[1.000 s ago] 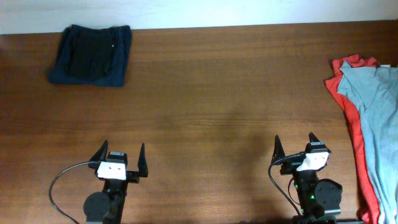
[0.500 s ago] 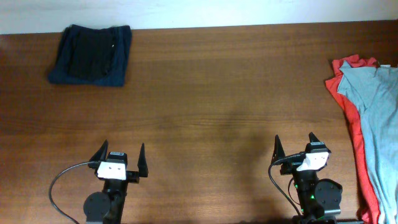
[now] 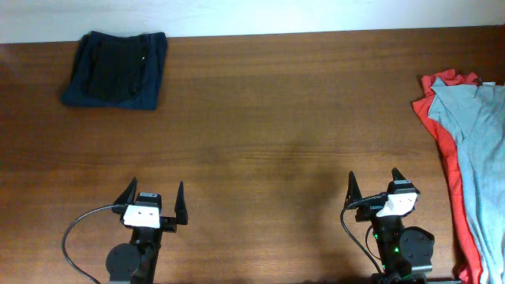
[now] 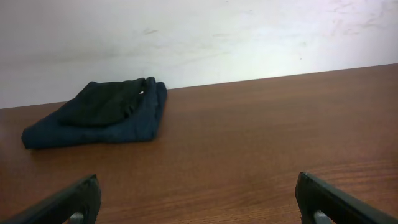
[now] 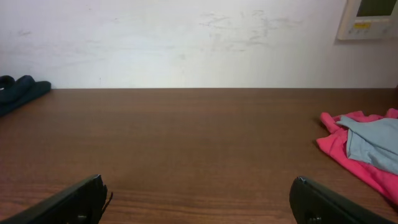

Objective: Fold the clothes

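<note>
A pale grey-blue T-shirt (image 3: 481,150) lies on top of a red T-shirt (image 3: 443,150) at the table's right edge; both also show at the right of the right wrist view, grey-blue (image 5: 373,140) over red (image 5: 348,155). A folded dark navy garment (image 3: 117,69) rests at the far left corner and appears in the left wrist view (image 4: 99,115). My left gripper (image 3: 155,193) stands open near the front edge, nothing between its fingers (image 4: 74,202). My right gripper (image 3: 374,181) is open too, left of the shirts, with bare wood between its fingers (image 5: 78,199).
The brown wooden table (image 3: 268,118) runs to a white wall (image 5: 186,43) at the back. A wall control panel (image 5: 370,17) hangs at the upper right. Black cables (image 3: 75,229) curl beside the arm bases at the front edge.
</note>
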